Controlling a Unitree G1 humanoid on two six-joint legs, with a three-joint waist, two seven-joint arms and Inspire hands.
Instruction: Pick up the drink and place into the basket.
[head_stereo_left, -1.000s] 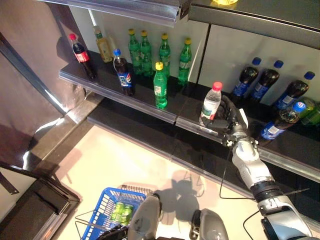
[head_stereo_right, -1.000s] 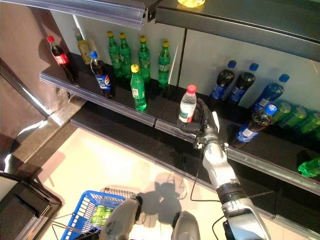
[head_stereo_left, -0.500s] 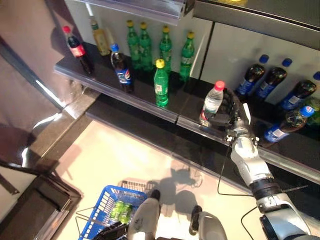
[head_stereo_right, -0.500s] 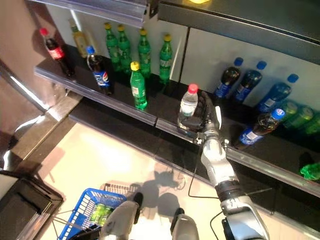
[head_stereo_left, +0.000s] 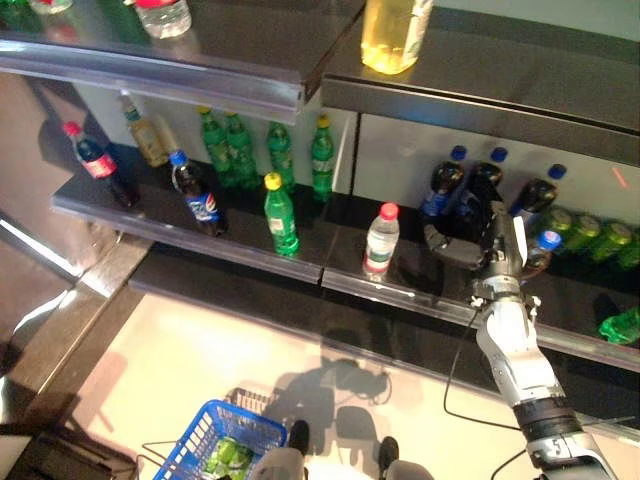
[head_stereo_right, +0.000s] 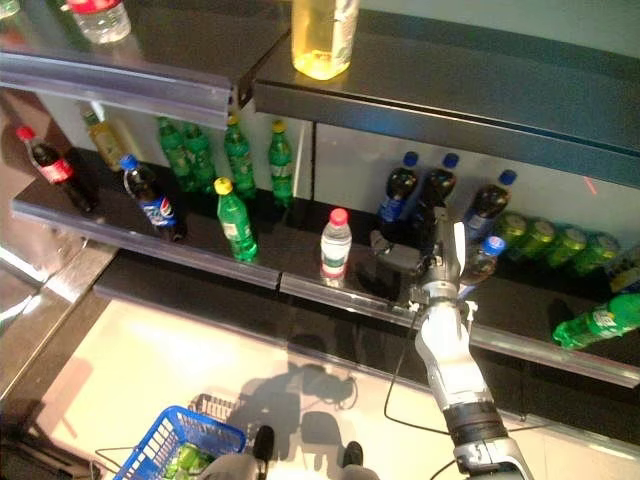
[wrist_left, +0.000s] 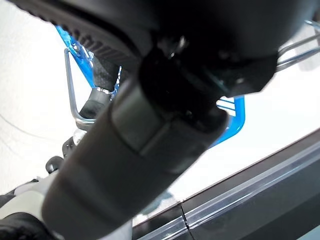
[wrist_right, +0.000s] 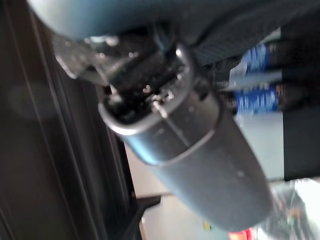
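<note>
Right hand (head_stereo_left: 487, 240): fingers relaxed, empty, beside water bottle (head_stereo_left: 380, 241) on shelf (head_stereo_left: 250, 245).
Advice: approach sideways, wrap bottle's middle.
Left hand: holding blue basket.

A clear drink bottle (head_stereo_left: 381, 240) with a red cap and a pale label stood upright near the front edge of the middle shelf, free of any grasp. A blue wire basket (head_stereo_left: 203, 447) was seen hanging from the left hand above the pale floor, with green cans lying inside it.
</note>
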